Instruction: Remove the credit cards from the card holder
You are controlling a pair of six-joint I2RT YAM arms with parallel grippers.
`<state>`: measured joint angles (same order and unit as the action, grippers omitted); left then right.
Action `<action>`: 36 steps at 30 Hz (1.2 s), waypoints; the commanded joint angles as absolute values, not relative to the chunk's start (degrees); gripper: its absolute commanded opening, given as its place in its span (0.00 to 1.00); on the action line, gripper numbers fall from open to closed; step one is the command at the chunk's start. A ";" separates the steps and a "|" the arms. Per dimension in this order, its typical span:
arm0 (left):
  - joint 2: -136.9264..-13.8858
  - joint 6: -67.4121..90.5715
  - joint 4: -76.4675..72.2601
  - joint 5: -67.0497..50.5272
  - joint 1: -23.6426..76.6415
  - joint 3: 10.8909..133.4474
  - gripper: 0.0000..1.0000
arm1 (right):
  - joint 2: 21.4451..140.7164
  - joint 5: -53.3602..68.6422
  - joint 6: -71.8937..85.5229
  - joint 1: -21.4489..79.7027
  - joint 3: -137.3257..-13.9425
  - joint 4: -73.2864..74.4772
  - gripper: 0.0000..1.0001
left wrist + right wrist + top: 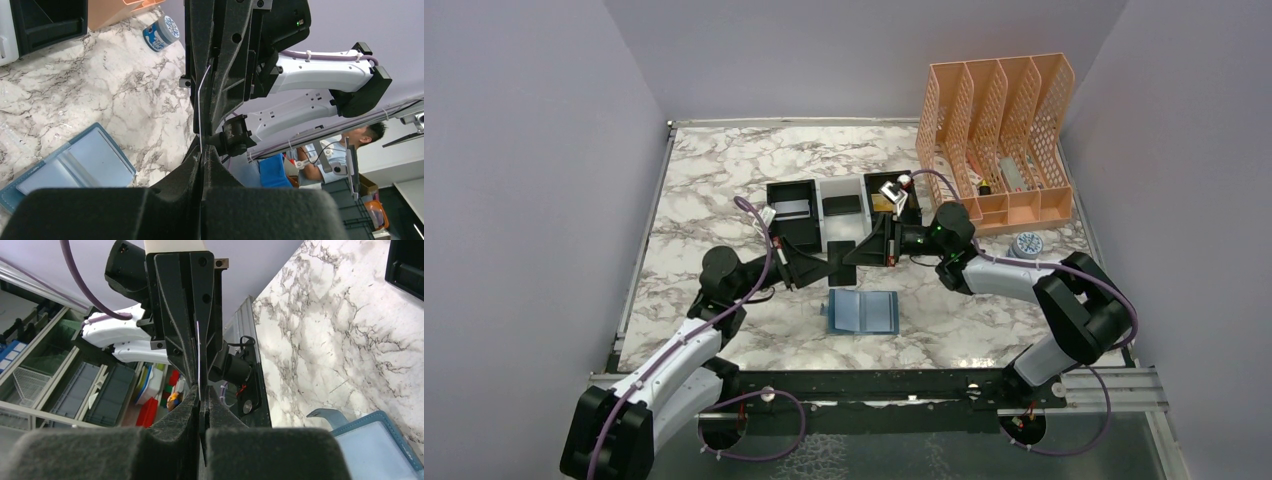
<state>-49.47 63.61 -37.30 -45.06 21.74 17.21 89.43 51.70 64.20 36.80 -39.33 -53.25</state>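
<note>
You have the left gripper (822, 268) and the right gripper (861, 255) both pinched on opposite ends of one black credit card (842, 262), held aloft, apparently to pass it across, while the card holder (862, 312) lies open on the table (724, 170) close by.

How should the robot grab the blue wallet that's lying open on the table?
Probably by the small tab on its left edge, coming down from above. The wallet lies open and flat on the table, so its panels give little to pinch, while that tab sticks out and seems to curl upward.
</note>
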 commanded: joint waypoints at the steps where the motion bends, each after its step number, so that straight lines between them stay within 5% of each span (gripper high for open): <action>1: -47.86 63.92 -38.79 -45.13 22.02 16.23 0.02 | 88.08 49.01 62.22 37.18 -40.09 -50.55 0.01; 4: -47.04 64.49 -38.81 -44.23 22.02 16.16 0.23 | 86.54 47.80 60.21 37.11 -39.65 -47.68 0.01; 10: -46.90 64.07 -38.18 -43.90 22.02 15.71 0.96 | 83.24 44.82 55.68 37.18 -39.40 -40.44 0.01; 11: -47.09 63.62 -37.46 -43.90 22.01 15.83 0.99 | 82.55 44.03 54.76 37.16 -39.27 -38.92 0.01; 16: -46.42 53.04 -21.40 -40.77 21.91 20.90 0.99 | 78.06 36.52 48.14 37.18 -39.65 -27.48 0.01; 24: -45.22 30.09 15.36 -17.61 21.92 36.64 0.99 | 72.52 22.88 37.70 37.16 -42.20 -11.32 0.01; 36: -44.19 21.87 24.04 11.45 21.95 40.92 0.99 | 71.20 13.87 20.03 37.46 -46.68 -7.10 0.01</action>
<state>-44.36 25.76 19.86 -1.32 21.87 39.86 72.31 19.66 28.05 36.86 -44.42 -7.62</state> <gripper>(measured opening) 0.992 0.015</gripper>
